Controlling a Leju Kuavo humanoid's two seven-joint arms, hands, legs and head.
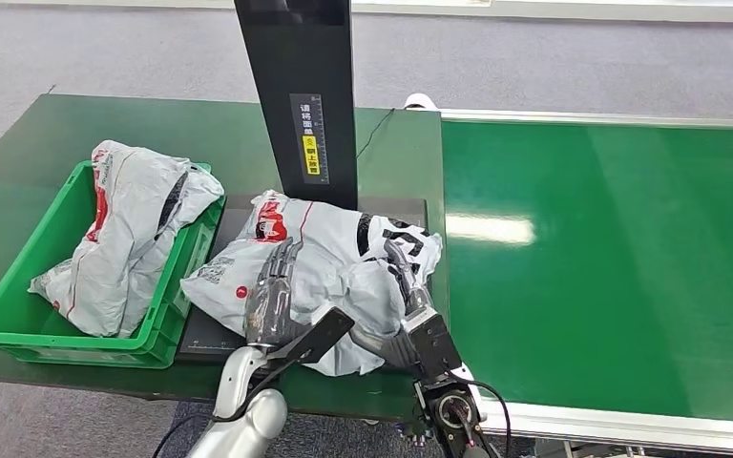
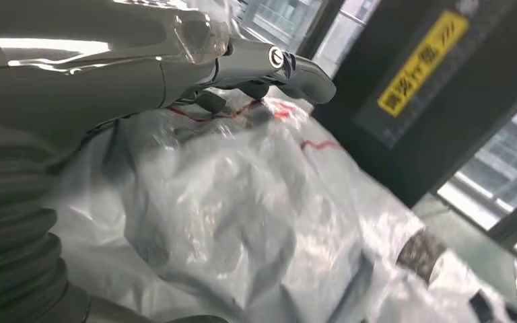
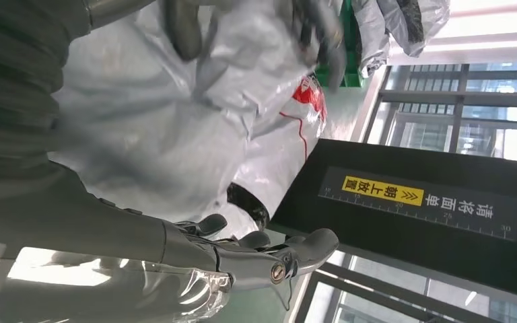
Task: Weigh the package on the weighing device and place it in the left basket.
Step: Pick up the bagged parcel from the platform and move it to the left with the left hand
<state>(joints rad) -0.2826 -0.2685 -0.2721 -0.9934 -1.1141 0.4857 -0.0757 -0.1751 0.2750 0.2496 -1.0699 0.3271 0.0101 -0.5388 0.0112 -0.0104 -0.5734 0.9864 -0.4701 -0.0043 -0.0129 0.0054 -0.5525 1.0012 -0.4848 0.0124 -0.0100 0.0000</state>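
The grey poly-bag package (image 1: 324, 272) lies on the black weighing device (image 1: 212, 336), beside the green basket (image 1: 19, 277). The left hand (image 1: 272, 296) and right hand (image 1: 406, 277) press its two sides, fingers spread. Squeeze evenly, lift level, then swing left over the basket rim.

A grey package (image 1: 329, 262) lay on the dark weighing device (image 1: 212, 334), before its black post (image 1: 301, 95). The left hand (image 1: 272, 301) and right hand (image 1: 410, 296) pressed its near sides. Left, a green basket (image 1: 19, 329) held another grey bag (image 1: 129, 234).
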